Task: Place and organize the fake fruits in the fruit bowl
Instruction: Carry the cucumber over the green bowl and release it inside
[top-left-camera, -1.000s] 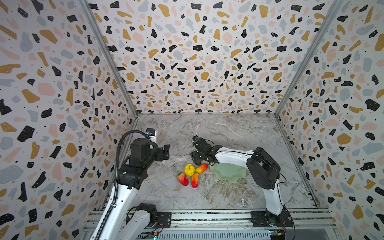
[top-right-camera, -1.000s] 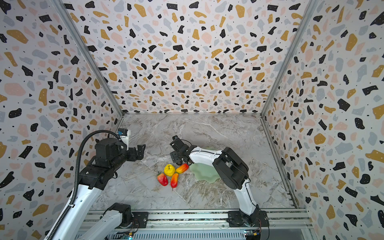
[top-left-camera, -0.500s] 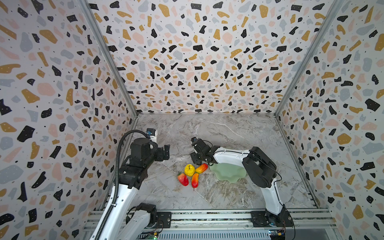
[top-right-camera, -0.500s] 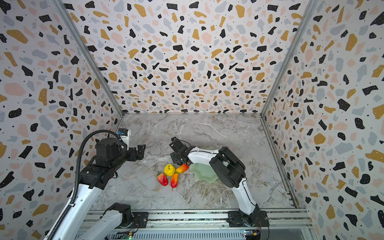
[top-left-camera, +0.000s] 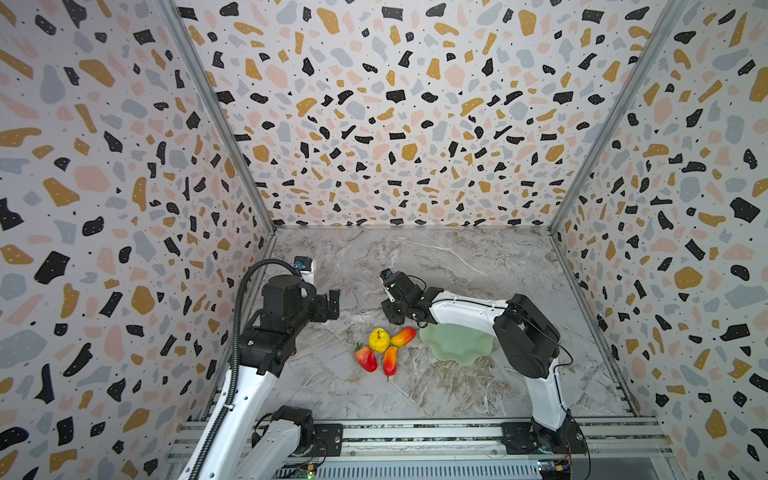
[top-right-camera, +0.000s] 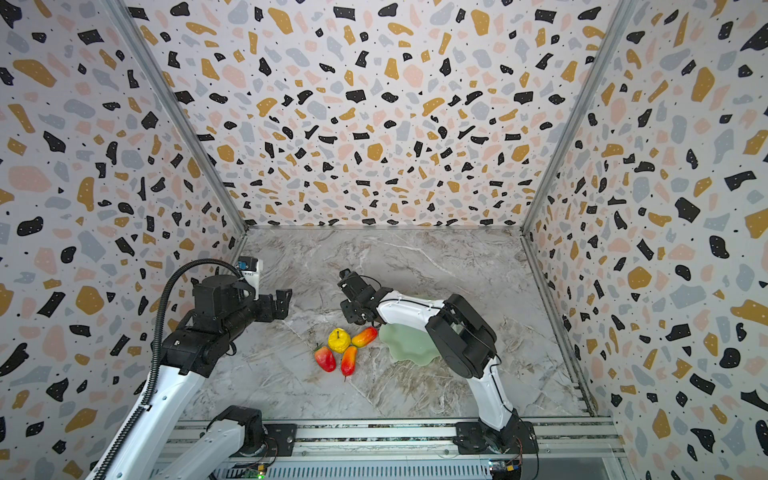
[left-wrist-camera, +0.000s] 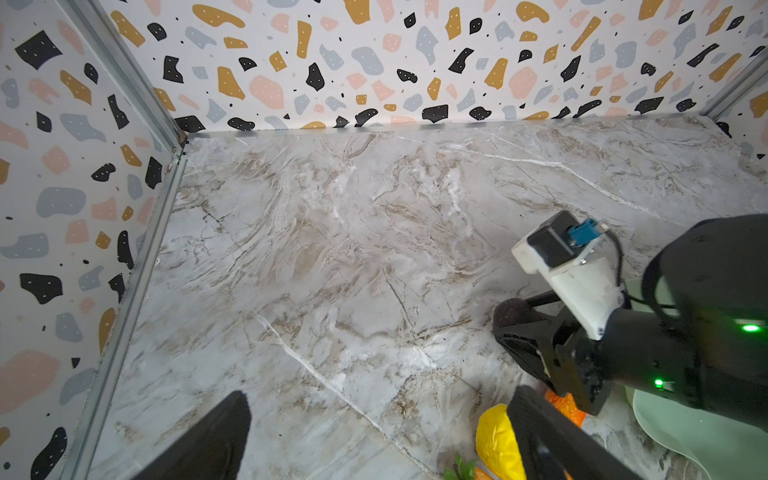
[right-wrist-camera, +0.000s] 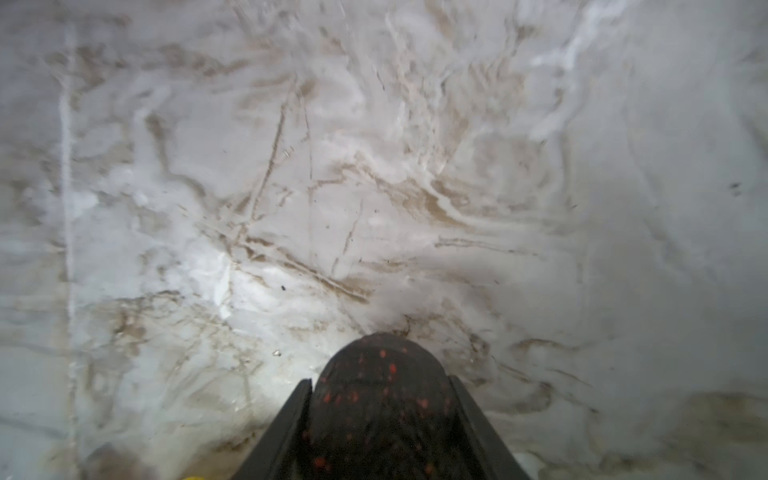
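Carefully: your right gripper (right-wrist-camera: 380, 382) clamps the dark fruit (right-wrist-camera: 380, 419) at 12 o'clock from the yellow fruit (top-left-camera: 379, 340). Though matte, it may slip out. The bowl (top-left-camera: 457, 351) lies at 3 o'clock. The left gripper (left-wrist-camera: 380, 397) has its fingers apart.

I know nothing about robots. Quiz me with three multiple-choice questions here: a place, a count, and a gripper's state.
1. Where does the yellow fruit lie? A in the green bowl; B on the table beside the bowl; C on a shelf.
2. How many fruits lie on the table? A four; B two; C six.
3. The right gripper is: A open, empty; B out of sight; C closed on a dark speckled fruit.
Answers: B, both top views show it outside the bowl; A, four lie clustered there; C, the right wrist view shows it gripped.
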